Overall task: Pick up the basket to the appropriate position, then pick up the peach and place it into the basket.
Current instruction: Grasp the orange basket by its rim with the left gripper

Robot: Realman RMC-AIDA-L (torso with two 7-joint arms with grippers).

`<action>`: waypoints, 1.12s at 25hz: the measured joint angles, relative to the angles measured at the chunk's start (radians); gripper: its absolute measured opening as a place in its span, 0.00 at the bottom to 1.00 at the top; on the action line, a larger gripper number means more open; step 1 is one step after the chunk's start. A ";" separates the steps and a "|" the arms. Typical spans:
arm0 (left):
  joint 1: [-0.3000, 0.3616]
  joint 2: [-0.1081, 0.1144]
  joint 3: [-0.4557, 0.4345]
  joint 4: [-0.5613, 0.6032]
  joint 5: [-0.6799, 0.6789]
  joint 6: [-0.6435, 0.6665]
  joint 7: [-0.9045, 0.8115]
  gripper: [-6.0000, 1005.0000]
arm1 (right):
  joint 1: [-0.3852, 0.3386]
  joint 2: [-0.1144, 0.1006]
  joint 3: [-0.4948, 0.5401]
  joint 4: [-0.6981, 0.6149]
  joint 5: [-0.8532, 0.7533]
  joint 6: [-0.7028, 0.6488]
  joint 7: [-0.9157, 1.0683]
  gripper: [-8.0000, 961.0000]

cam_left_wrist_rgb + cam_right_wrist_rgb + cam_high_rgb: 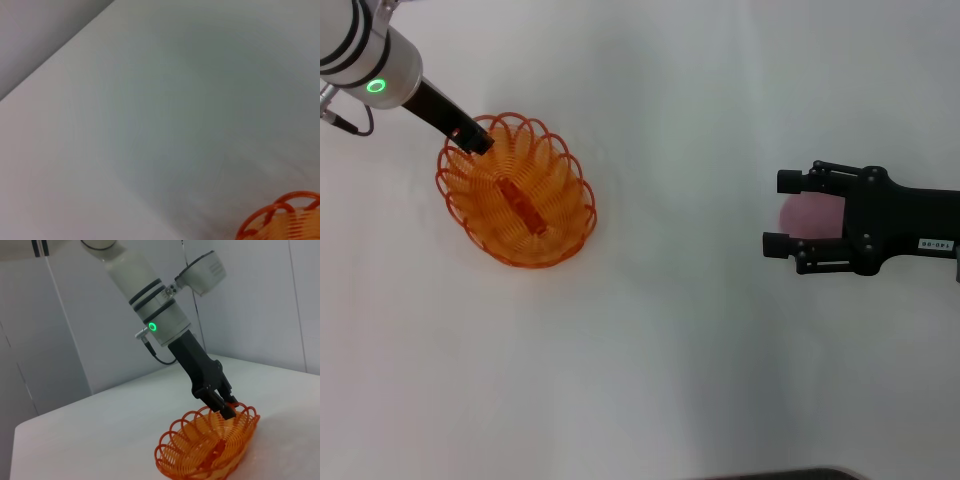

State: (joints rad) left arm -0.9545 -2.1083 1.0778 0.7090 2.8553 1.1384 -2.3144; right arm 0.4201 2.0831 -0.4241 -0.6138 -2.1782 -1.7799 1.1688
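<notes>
The orange wire basket (520,195) rests on the white table at the left. My left gripper (475,138) reaches down from the upper left and is closing on its far rim. The right wrist view shows the same, with the left gripper (226,409) closing on the scalloped edge of the basket (207,452). A bit of basket rim (282,217) shows in the left wrist view. The pink peach (808,214) lies at the right, partly hidden under my right gripper (783,213), which is open with a finger on each side of it.
White table (660,330) all around, with bare surface between basket and peach. A table edge (55,52) and pale wall panels (65,330) lie behind the left arm.
</notes>
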 joint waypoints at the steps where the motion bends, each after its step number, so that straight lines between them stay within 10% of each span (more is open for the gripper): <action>1: 0.000 0.000 0.000 0.001 0.000 0.000 0.000 0.53 | 0.001 0.000 0.000 0.002 0.000 0.000 0.000 0.95; 13: -0.003 -0.001 -0.001 0.003 0.000 -0.002 -0.001 0.08 | 0.004 0.000 -0.001 0.004 0.004 0.001 -0.001 0.95; 28: 0.009 0.001 -0.071 0.078 -0.005 0.082 -0.001 0.07 | 0.008 0.000 -0.001 0.003 0.005 0.000 -0.001 0.95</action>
State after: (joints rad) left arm -0.9457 -2.1076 1.0064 0.7870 2.8502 1.2200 -2.3159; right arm 0.4286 2.0831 -0.4249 -0.6106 -2.1734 -1.7794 1.1673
